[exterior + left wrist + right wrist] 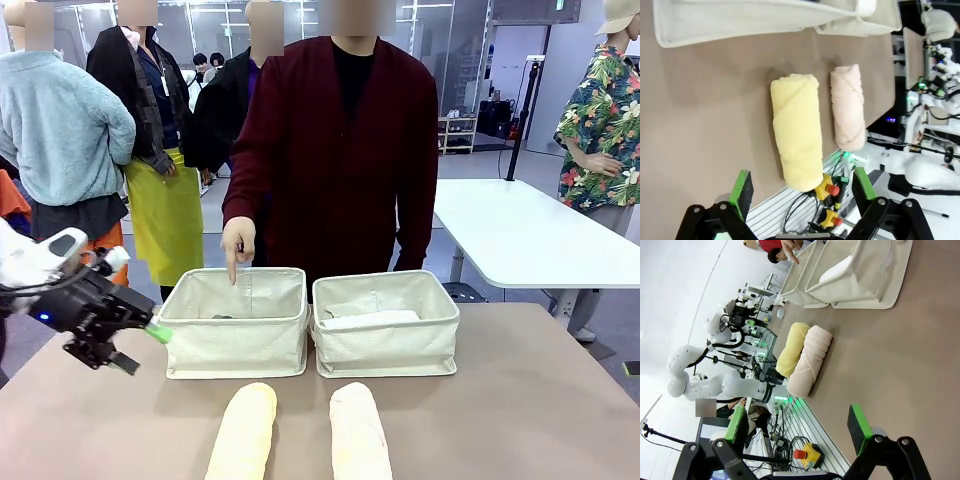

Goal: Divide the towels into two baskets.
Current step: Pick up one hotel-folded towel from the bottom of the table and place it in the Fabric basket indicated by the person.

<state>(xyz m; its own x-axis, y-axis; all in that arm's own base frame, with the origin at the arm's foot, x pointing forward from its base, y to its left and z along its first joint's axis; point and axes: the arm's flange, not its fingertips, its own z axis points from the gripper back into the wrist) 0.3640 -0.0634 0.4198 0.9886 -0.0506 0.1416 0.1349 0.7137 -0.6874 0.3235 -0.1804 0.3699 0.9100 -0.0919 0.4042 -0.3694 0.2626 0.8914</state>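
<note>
Pale yellow terry first: the yellow towel (pixel 243 435) lies rolled on the brown counter (pixel 540 400) at its near edge, and the pink towel (pixel 358 435) lies just beside it, parallel, with a narrow gap between them. Neither is in a basket, and nothing is touching them.

Beyond them the two canvas baskets stand side by side, their walls touching or nearly so. The right basket (pixel 385 325) holds the white towel (pixel 370 320), lying flat inside. The left basket (pixel 235 325) shows a dark shape (pixel 222 317) low inside, probably the grey towel, though too little of it shows to be sure. The person's hand (pixel 238 242) points a finger down into this left basket from the far side.

The robot's left hand (pixel 140 348) hangs above the counter, left of the left basket, fingers spread wide and holding nothing; its wrist view looks down on the yellow towel. The right hand (pixel 797 422) is likewise spread and empty, well apart from the towels.

By my reckoning the job is about half done: one towel per basket, and the two on the counter remain to be shared out.
</note>
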